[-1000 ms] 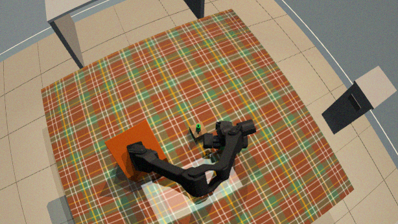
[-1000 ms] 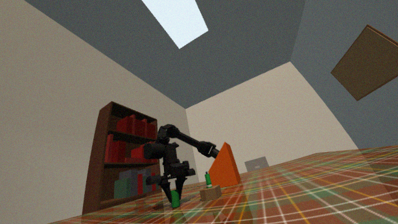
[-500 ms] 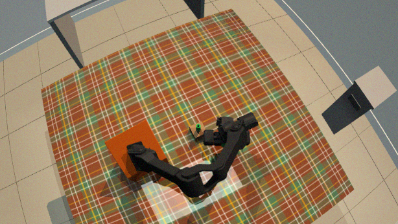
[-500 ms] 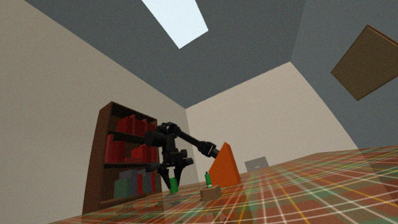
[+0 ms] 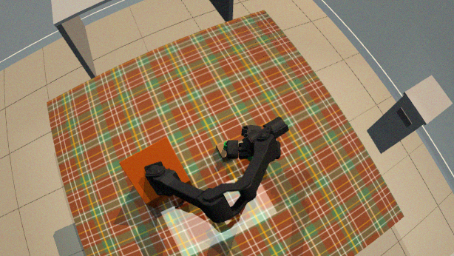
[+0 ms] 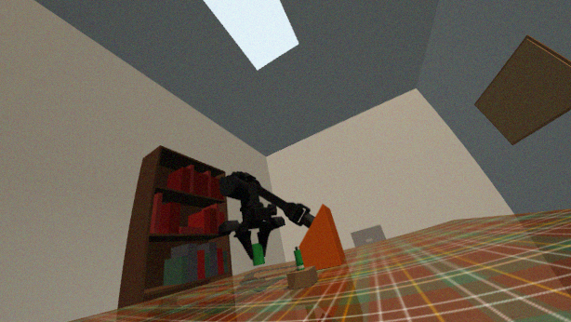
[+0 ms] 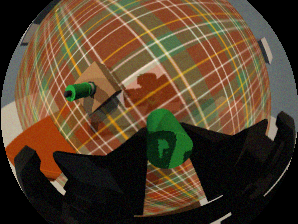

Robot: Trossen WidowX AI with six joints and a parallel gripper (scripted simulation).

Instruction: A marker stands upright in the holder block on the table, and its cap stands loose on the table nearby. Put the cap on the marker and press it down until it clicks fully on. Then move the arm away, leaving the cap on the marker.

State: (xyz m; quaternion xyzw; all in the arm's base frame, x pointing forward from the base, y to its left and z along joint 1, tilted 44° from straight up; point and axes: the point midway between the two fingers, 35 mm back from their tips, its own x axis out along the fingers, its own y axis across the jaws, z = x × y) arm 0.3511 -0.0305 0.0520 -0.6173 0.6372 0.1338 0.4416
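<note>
The green marker (image 6: 298, 259) (image 7: 81, 91) stands upright in the tan holder block (image 6: 302, 278) (image 7: 105, 83) (image 5: 220, 150). My gripper (image 6: 257, 251) (image 7: 162, 129) (image 5: 236, 149) is shut on the green cap (image 6: 258, 254) (image 7: 166, 141) and holds it upright a little above the plaid table. In the exterior view the cap hangs to the left of the marker, apart from it and at about the height of its top. In the top view the gripper covers the cap and most of the marker.
An orange block (image 5: 155, 160) (image 6: 323, 242) (image 7: 33, 139) stands by the arm's base, behind the holder in the exterior view. A bookshelf (image 6: 177, 223) stands off the table at the wall. The plaid table (image 5: 207, 74) has clear edges, with tan tiled floor beyond.
</note>
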